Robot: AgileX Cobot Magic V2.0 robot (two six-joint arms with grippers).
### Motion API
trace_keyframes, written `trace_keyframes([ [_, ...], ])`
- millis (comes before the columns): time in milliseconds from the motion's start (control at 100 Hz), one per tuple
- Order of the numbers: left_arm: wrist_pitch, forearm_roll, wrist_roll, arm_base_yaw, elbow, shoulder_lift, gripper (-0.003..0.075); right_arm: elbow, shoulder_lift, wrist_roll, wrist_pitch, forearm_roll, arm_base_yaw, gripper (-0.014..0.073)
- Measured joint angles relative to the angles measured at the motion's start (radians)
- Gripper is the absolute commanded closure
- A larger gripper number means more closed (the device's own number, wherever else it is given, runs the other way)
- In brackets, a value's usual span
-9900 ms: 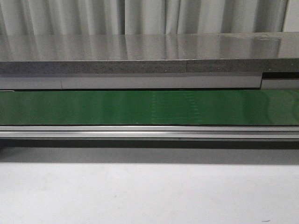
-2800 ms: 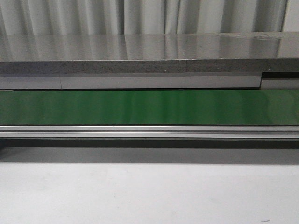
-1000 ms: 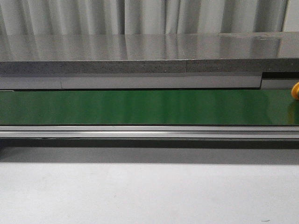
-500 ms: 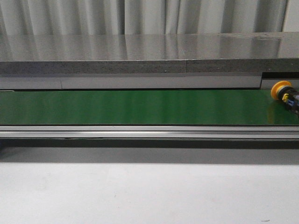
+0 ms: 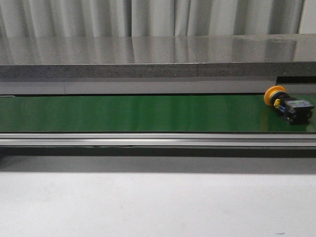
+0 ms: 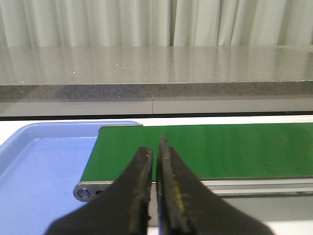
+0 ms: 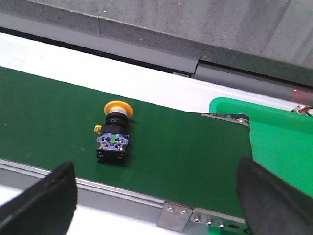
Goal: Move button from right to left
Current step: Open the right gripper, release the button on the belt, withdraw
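1. The button [image 5: 289,105] lies on its side on the green conveyor belt [image 5: 148,113], at the belt's far right end in the front view. Its yellow-orange cap points toward the back and its black switch body toward the front.
2. In the right wrist view the button [image 7: 114,133] sits alone near the middle of the belt's width, touching nothing but the belt surface. It is well apart from the green bin [image 7: 274,142] that stands beside the belt's roller end.
3. The right hand [image 7: 156,196] is spread wide: its two dark fingertips [image 7: 44,200] frame the view at either side, with the button between and beyond them. It holds nothing and touches nothing.
4. The left hand [image 6: 155,196] is nearly closed, its fingers [image 6: 139,191] almost meeting with only a thin slit between them, and it grips nothing. It points at the belt's left end, where a blue tray [image 6: 39,166] sits just beside the roller.
5. Neither arm appears in the front view, so both seem held back from the bench [image 5: 158,207].
6. As a judgement, the task is well under way: the button is already on the belt, which is carrying it left.
7. What is left is the rest of the belt ride to the left end, then a grasp by the left hand and a release on the left side, probably near the blue tray.
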Motion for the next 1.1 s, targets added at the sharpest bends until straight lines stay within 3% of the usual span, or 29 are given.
trace_keyframes([
  [110,0.0,0.0,0.0,0.0,0.0,0.0,0.0715,0.029,-0.054,0.0,0.0,0.001,0.0,-0.0005],
  [200,0.0,0.0,0.0,0.0,0.0,0.0,0.0715,0.035,-0.079,0.0,0.0,0.002,0.0,0.0069],
  [570,0.0,0.0,0.0,0.0,0.0,0.0,0.0715,0.035,-0.088,0.0,0.0,0.01,0.0,0.067],
  [1100,0.0,0.0,0.0,0.0,0.0,0.0,0.0715,0.035,-0.088,0.0,0.0,0.039,0.0,0.0658],
])
